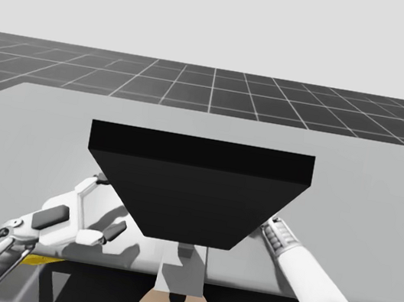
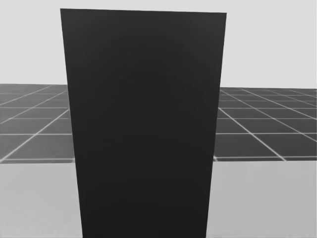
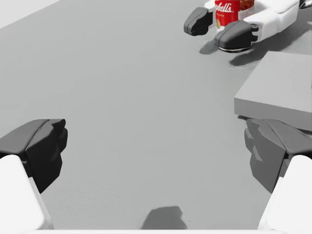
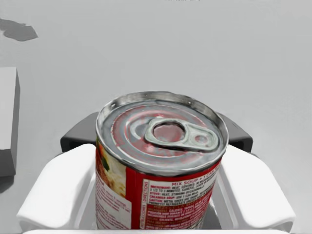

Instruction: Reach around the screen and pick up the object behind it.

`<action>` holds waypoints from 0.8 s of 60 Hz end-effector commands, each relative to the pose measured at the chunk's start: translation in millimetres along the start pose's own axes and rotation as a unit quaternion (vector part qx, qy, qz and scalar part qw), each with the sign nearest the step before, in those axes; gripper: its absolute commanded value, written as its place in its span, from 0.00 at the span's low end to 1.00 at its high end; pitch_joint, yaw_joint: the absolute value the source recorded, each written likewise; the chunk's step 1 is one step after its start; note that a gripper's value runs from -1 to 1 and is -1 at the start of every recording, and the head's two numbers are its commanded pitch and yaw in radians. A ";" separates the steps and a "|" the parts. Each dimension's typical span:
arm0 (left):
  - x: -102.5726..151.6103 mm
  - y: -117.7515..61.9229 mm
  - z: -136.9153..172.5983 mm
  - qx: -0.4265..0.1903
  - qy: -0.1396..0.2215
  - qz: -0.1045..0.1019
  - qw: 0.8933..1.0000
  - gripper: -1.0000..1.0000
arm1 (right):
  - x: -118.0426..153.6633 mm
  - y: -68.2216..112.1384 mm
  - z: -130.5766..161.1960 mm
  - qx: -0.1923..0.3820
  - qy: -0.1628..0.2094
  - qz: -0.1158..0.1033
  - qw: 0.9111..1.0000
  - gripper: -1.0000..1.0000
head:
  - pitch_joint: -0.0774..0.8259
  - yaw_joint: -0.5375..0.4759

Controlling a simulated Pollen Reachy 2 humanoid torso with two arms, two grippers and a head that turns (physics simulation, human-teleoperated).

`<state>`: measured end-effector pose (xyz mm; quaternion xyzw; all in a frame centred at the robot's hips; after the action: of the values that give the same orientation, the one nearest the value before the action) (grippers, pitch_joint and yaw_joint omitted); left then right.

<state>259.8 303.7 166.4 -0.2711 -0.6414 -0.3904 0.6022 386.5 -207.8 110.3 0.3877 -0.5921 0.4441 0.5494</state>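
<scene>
A tall black screen stands mid-table and blocks the head view. Behind it, a red can with a silver pull-tab lid stands upright between my right gripper's white fingers, which press it from both sides. The left wrist view looks across the table at that same red can held in my right gripper. In the high view my right arm passes behind the screen's right edge, so its hand is hidden there. My left gripper hovers open over bare table, left of the screen.
A low grey slab lies on the grey table between my two grippers, and it also appears beside the can. Open tabletop stretches ahead of my left gripper. A dark gridded floor lies beyond the table's far edge.
</scene>
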 end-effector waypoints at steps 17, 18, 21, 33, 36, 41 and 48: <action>2.6 0.2 1.9 0.010 -0.002 -0.007 1.000 0.00 | 12.1 12.8 82.4 -0.065 0.016 0.028 0.997 1.00 | 0.21 0.48; 2.6 0.4 1.9 0.011 -0.002 -0.007 1.000 0.00 | 14.1 12.8 89.1 -0.072 0.014 0.033 0.997 1.00 | 0.21 0.48; 2.7 0.9 1.8 0.013 -0.002 -0.007 1.000 0.00 | 19.1 13.2 105.0 -0.085 0.009 0.037 0.996 1.00 | 0.21 0.48; 4.3 1.8 3.6 0.017 -0.002 -0.009 1.000 0.00 | 35.3 9.3 153.7 -0.143 -0.002 0.057 0.988 1.00 | 0.21 0.48; 5.0 2.7 4.9 0.020 -0.003 -0.009 1.000 0.00 | 39.7 6.7 165.2 -0.162 -0.006 0.061 0.985 1.00 | 0.21 0.48; 4.9 3.8 5.9 0.026 -0.004 -0.008 1.000 0.00 | 44.9 1.6 178.9 -0.189 -0.010 0.064 0.980 1.00 | 0.21 0.48; 4.5 3.7 5.3 0.026 -0.003 -0.008 1.000 0.00 | 52.1 -8.3 190.6 -0.227 -0.015 0.072 0.971 1.00 | 0.21 0.48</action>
<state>259.1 308.9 171.4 -0.2531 -0.6539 -0.3800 0.6033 321.0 -362.0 136.2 0.2634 -0.6540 0.3676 0.6064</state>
